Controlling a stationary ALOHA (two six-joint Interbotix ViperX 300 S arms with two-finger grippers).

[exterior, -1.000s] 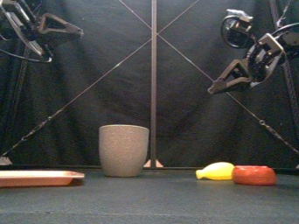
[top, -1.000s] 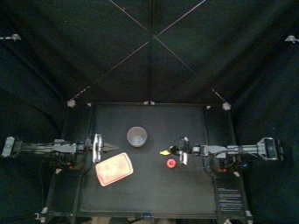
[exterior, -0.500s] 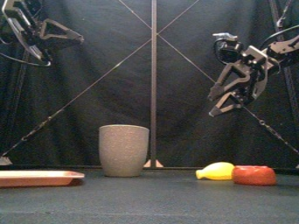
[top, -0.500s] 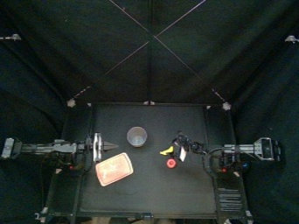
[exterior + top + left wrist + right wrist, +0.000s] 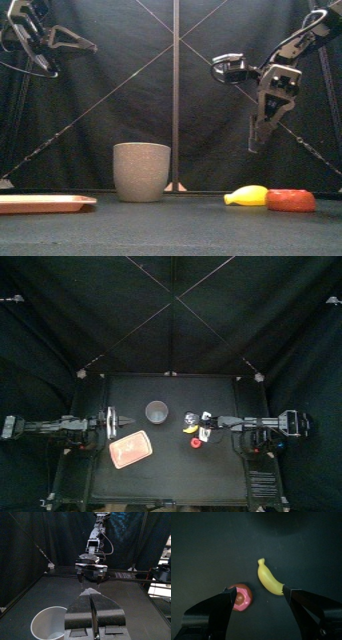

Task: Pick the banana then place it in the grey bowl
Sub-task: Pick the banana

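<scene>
1. Progress: nothing is finished yet. The banana [image 5: 269, 578] lies flat on the bench [image 5: 174, 225] with nothing touching it, so both the pick and the place are left to do.
2. The right gripper [image 5: 258, 588] hangs high over the bench, pointing down, with its 2 jaws spread wide and holding nothing. In the right wrist view the banana lies in the gap between the jaws. In the front view it sits well below their tips.
3. A red round toy [image 5: 240, 597] lies just beside the banana, apart from it and nearly under 1 of the jaws. My judgement is that a straight descent could catch it unless the jaws are centred on the banana.
4. The grey bowl [image 5: 142, 172] stands upright, well apart from the right jaws on the left arm's side. Nothing yellow shows in it.
5. The left gripper [image 5: 93, 594] rests raised with its jaws pressed together on nothing. The grey bowl stands below and beside them, and the pink tray [image 5: 47, 203] lies near that arm.
6. Left to do, as I judge it: lower, close on the banana, lift, carry it across, and release it over the bowl.
</scene>
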